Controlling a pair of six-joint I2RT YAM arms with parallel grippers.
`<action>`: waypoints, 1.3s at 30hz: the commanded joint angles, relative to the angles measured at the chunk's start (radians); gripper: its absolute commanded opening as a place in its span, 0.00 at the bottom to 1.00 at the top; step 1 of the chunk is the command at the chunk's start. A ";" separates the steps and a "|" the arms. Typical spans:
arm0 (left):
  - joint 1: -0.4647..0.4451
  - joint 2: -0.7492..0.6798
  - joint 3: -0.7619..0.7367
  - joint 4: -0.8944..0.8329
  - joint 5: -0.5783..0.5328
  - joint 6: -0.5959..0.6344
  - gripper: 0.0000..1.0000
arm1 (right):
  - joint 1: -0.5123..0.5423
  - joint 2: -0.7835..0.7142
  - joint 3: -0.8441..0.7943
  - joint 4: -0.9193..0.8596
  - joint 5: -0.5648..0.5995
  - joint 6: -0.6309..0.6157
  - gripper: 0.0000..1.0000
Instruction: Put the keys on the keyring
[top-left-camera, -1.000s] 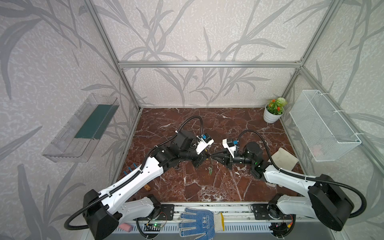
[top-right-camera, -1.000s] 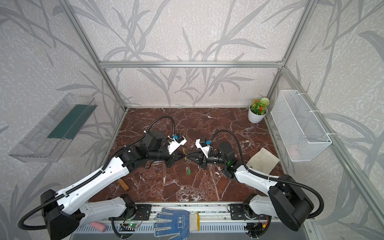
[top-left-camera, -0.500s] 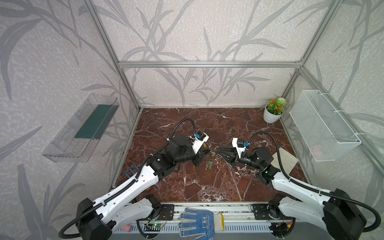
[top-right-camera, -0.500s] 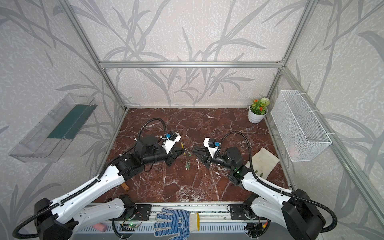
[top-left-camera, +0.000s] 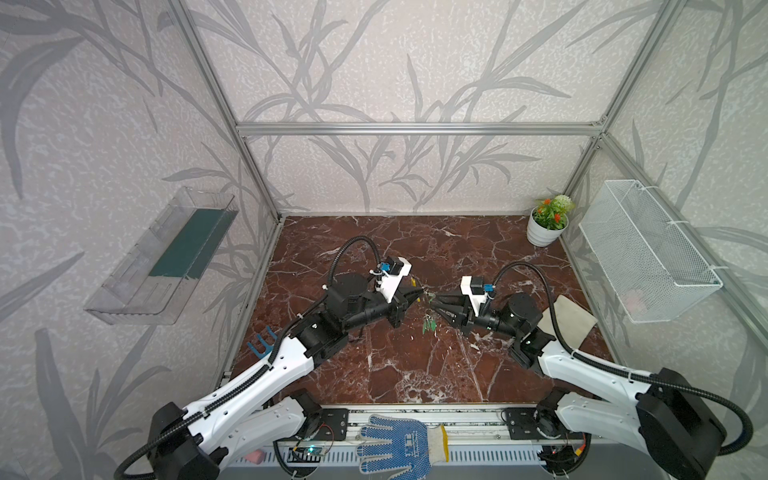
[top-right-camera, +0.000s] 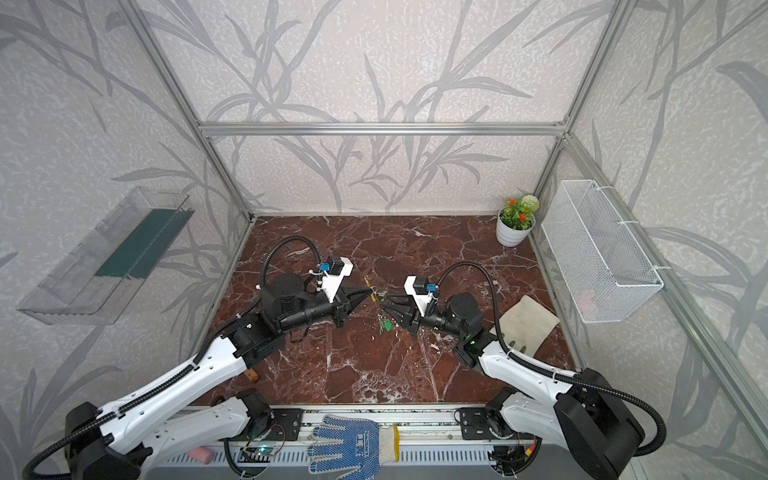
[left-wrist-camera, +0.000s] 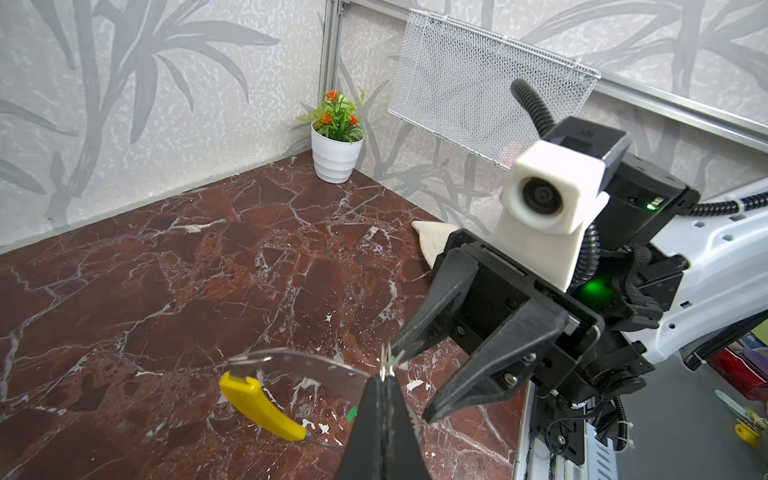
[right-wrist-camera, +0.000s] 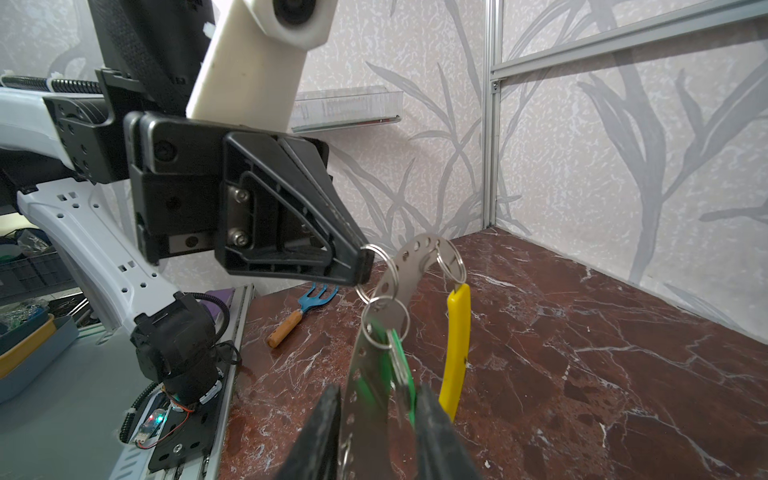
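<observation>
The keyring (right-wrist-camera: 409, 259) is a grey perforated metal band with a yellow sleeve (right-wrist-camera: 456, 345). It hangs above the marble floor between the two arms. My left gripper (right-wrist-camera: 362, 262) is shut on a small split ring threaded through the band, also seen in its own wrist view (left-wrist-camera: 384, 374). Green-headed keys (right-wrist-camera: 400, 353) dangle from another small ring on the band; in both top views they show as a green cluster (top-left-camera: 428, 324) (top-right-camera: 386, 324). My right gripper (right-wrist-camera: 380, 415) is open, its fingers apart on either side of the band and a key. In the top views the two grippers (top-left-camera: 419, 296) (top-left-camera: 434, 302) nearly meet tip to tip.
A white flower pot (top-left-camera: 542, 232) stands in the back right corner under a wire basket (top-left-camera: 648, 253) on the right wall. A beige cloth (top-left-camera: 575, 316) lies behind the right arm. A blue hand fork (right-wrist-camera: 309, 305) lies by the left wall. A glove (top-left-camera: 395, 444) rests on the front rail.
Both grippers have lifted and shifted toward the back with the keyring. The right gripper's jaws have spread apart. The left gripper has stayed shut.
</observation>
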 joint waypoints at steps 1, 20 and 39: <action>-0.001 -0.016 -0.009 0.065 0.034 -0.018 0.00 | 0.006 0.006 -0.005 0.065 -0.012 0.011 0.32; -0.002 -0.002 -0.002 0.056 0.089 -0.023 0.00 | 0.004 -0.014 -0.025 0.083 0.041 0.011 0.27; -0.002 -0.015 -0.075 0.248 0.048 -0.107 0.00 | 0.005 0.056 -0.012 0.168 -0.078 0.058 0.00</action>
